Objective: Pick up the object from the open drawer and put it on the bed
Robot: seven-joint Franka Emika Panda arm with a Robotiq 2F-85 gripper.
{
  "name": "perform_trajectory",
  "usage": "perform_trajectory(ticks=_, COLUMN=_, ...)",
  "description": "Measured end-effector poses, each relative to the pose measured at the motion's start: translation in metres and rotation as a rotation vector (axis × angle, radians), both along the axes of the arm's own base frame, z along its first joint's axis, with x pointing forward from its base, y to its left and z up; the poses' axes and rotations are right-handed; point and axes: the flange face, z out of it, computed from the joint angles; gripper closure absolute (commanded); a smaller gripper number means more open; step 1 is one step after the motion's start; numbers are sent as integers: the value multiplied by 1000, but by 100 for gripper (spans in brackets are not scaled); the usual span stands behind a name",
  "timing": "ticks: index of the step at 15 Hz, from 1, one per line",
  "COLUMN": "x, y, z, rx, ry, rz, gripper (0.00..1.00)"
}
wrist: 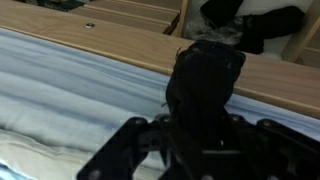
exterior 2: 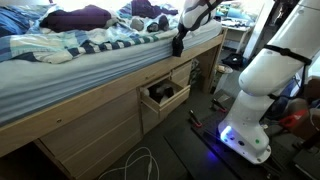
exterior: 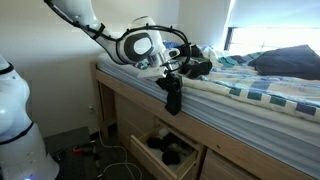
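Note:
My gripper (exterior: 168, 78) is shut on a dark, limp black object (exterior: 172, 97) that hangs down from the jaws beside the edge of the bed (exterior: 260, 95). It also shows in an exterior view (exterior 2: 178, 43), dangling in front of the bed's wooden side rail, above the open drawer (exterior 2: 160, 97). In the wrist view the black object (wrist: 205, 85) fills the space between my fingers (wrist: 200, 150), with the bedsheet below and the wooden rail behind. The open drawer (exterior: 165, 150) still holds other dark items.
The bed carries a striped blanket, dark clothes (exterior: 290, 62) and pillows (exterior 2: 80, 17). The robot's white base (exterior 2: 251, 141) stands on a black platform beside the drawers. Cables (exterior 2: 140, 165) lie on the floor. A white rounded object (exterior: 15, 110) is near the bed's foot.

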Motion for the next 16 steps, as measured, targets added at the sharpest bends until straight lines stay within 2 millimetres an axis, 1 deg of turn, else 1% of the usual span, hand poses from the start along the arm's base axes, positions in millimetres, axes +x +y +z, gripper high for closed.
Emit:
perform_trajectory(ticks=2, x=1, y=2, z=2, rx=1, ry=-13, rz=5, gripper=92)
perform_trajectory(ticks=5, x=1, y=11, z=18, rx=1, ry=-65, rz=26, gripper=92)
perform_trajectory(ticks=10, x=-10, y=25, z=56, rx=-37, ry=-119, rz=54, gripper=92)
perform_trajectory(ticks=16, x=-32, y=36, z=111, rx=-98, ry=-223, rz=52, gripper=92)
